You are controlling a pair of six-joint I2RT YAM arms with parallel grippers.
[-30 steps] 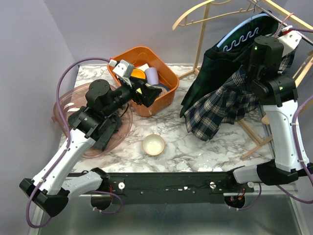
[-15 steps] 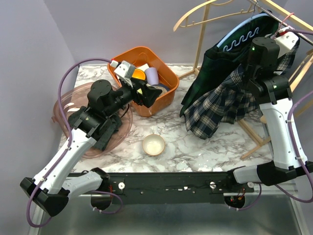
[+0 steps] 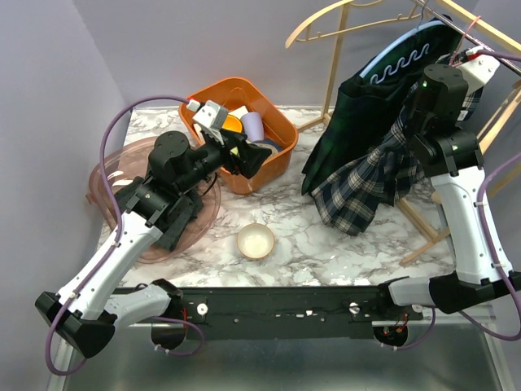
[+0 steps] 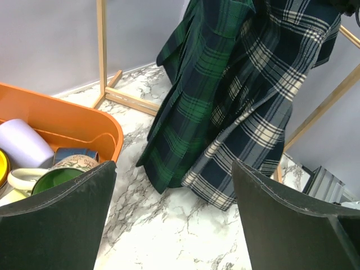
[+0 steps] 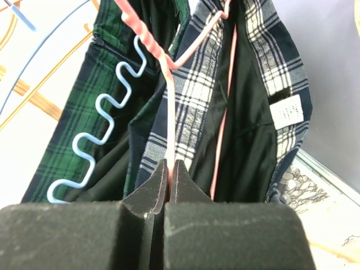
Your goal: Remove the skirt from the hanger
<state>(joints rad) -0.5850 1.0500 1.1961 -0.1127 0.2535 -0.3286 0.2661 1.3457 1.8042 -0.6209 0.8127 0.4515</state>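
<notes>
At the top of the rack (image 3: 335, 65), the right gripper (image 5: 169, 169) has its jaws squeezed together on the thin pink hanger (image 5: 167, 112), pinching the wire below the hook. The skirt (image 3: 358, 191), navy-and-white plaid, hangs from that hanger on the rack's right side. It's pressed against a green skirt (image 3: 342, 122) on a wavy blue hanger (image 3: 399, 63). The left gripper (image 4: 174, 163) hovers well left of the rack, jaws wide apart, nothing in them. That plaid looks soft, light and floppy, so it'll likely slump and slide rather than resist. I'd take a fold high up, near the waist by the hanger, and draw it off there. One thing to watch is the neighbour snagging.
</notes>
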